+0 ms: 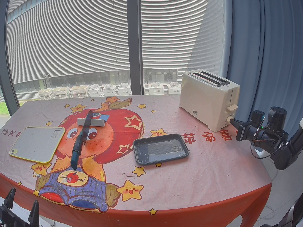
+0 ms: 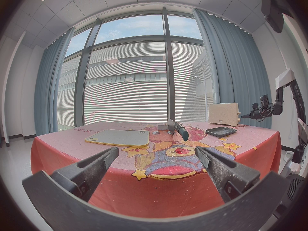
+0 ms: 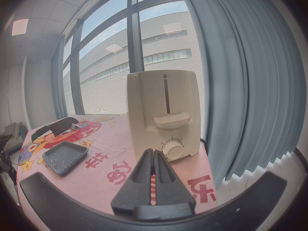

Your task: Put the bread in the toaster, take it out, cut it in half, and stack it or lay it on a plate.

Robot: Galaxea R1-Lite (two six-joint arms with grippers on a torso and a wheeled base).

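Observation:
A cream toaster (image 1: 208, 98) stands at the table's back right, its top slots dark and its side lever (image 3: 171, 120) low in its track above a dial (image 3: 173, 150). My right gripper (image 1: 234, 122) is shut with nothing in it and points at that lever end from just off the table's right edge, a short way below the lever (image 1: 232, 107). A dark rectangular plate (image 1: 161, 148) lies mid-table. A knife (image 1: 80, 139) leans on a grey rest (image 1: 91, 122), next to a pale cutting board (image 1: 37, 144). My left gripper (image 2: 157, 164) is open, low before the table's front left edge.
Blue curtains (image 1: 268, 48) hang close behind and right of the toaster. A window (image 1: 94, 32) runs along the far edge. The cloth between the plate and the front edge (image 1: 195, 186) is bare. The toaster's cord (image 3: 204, 143) trails off its far side.

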